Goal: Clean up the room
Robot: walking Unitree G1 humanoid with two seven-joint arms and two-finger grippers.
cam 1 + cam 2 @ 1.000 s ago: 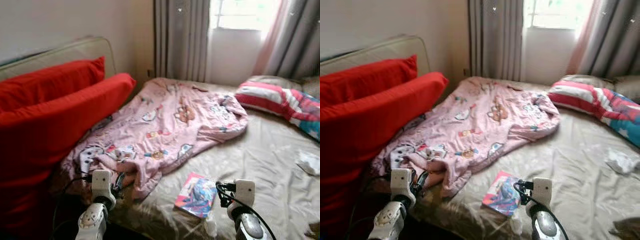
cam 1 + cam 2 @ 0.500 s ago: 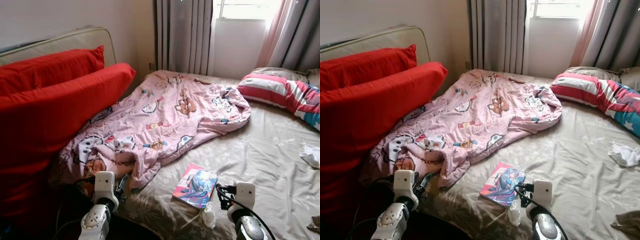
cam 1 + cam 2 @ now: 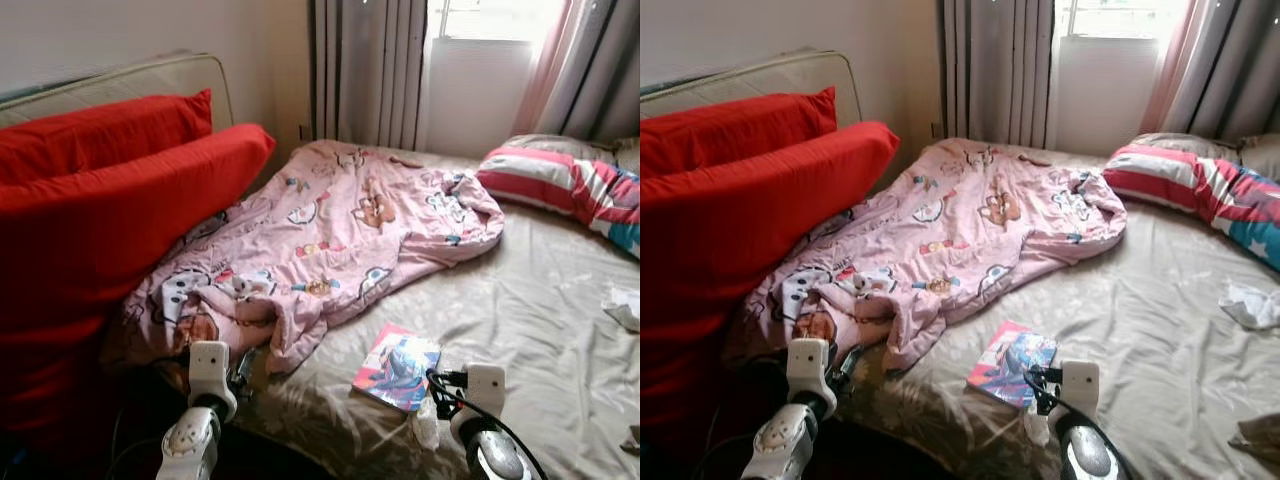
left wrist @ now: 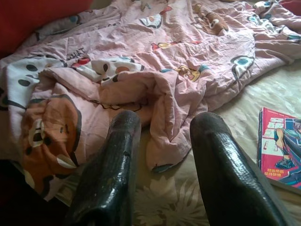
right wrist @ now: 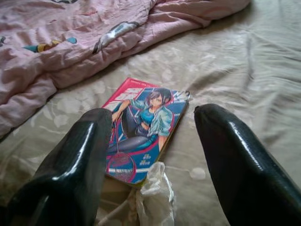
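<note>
1. A bed (image 3: 520, 300) with a tan, creased sheet takes up most of the head views, with a headboard (image 3: 150, 80) at the robot's left and grey curtains (image 3: 370, 70) beside a bright window (image 3: 480, 15) on the far side.
2. Two red pillows (image 3: 110, 200) are stacked against the headboard side, the lower one jutting out over the bed.
3. A pink blanket (image 3: 340, 230) printed with cartoon animals lies crumpled from the far edge of the bed down to the near left corner, its near end bunched in folds.
4. A comic book (image 3: 397, 367) with a red and blue cover lies flat on the sheet, just beside the blanket's near edge and apart from it.
5. A crumpled scrap of clear plastic (image 5: 153, 200) sits at the book's near corner, touching it.
6. A striped pillow (image 3: 565, 190) in red, white and blue rests at the far right of the bed.
7. A white crumpled cloth (image 3: 1252, 305) lies on the sheet near the right edge.
8. The left gripper (image 4: 162, 136) hovers low over the near fold of the blanket, its two black fingers spread apart with nothing between them.
9. The right gripper (image 5: 153, 127) hangs just before the book, fingers wide apart and holding nothing; in its wrist view the book lies between the two fingertips but beyond them.
</note>
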